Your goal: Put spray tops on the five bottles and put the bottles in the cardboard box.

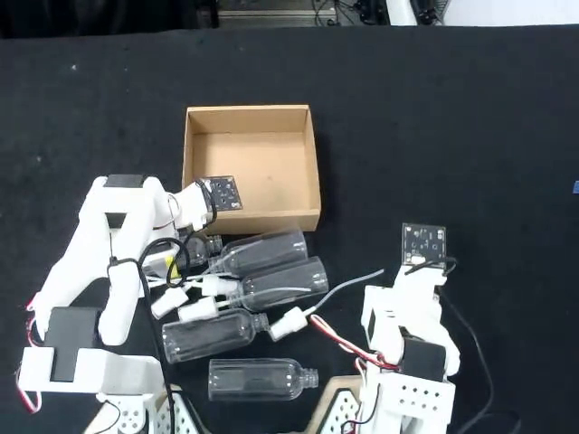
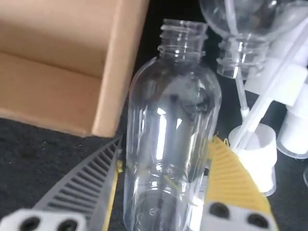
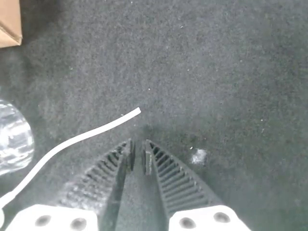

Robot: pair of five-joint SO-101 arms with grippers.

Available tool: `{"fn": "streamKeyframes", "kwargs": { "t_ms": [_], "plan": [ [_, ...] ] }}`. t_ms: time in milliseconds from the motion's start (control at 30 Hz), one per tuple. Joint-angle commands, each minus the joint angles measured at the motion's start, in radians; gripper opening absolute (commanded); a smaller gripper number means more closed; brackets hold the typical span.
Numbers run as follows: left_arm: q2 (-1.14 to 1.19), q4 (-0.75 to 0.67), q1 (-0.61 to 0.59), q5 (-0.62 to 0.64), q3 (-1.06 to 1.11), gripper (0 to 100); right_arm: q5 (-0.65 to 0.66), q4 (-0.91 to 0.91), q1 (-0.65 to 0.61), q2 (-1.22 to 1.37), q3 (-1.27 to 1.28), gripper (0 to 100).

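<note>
Box empty, work barely begun: your left hand is still open around the belly of a bottle whose neck has no top, while the cardboard box stands just beyond that hand's fingertips and to one side, with nothing in it.

You have five clear bottles to count, none boxed. One is between the left hand's open fingers. Three lie in a cluster just beside it, between your two hands. A lone bottle, also open-necked, lies nearer the arm bases, apart from both hands.

About five white spray tops sit among the cluster, though the tangle makes the count unsure. Three seem to meet bottle necks; whether any is screwed down cannot be told.

Your right hand holds nothing, fingers drawn almost together over bare tabletop, with the free end of a dip tube just ahead of its tips.

Left to do, by this look: capping at least two bottles, then boxing all five.
</note>
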Motion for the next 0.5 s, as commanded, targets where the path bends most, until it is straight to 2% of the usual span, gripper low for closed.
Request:
{"fn": "streamKeyframes", "kwargs": {
  "t_ms": [0,467],
  "plan": [
    [-0.041,-0.002,0.01,-0.011,0.027,25,0.005,0.011,0.008,-0.096,-0.005,1.2],
    [-0.041,0.0,0.007,-0.012,0.035,25,0.005,0.011,0.008,-0.096,-0.005,1.2]
  ]
}}
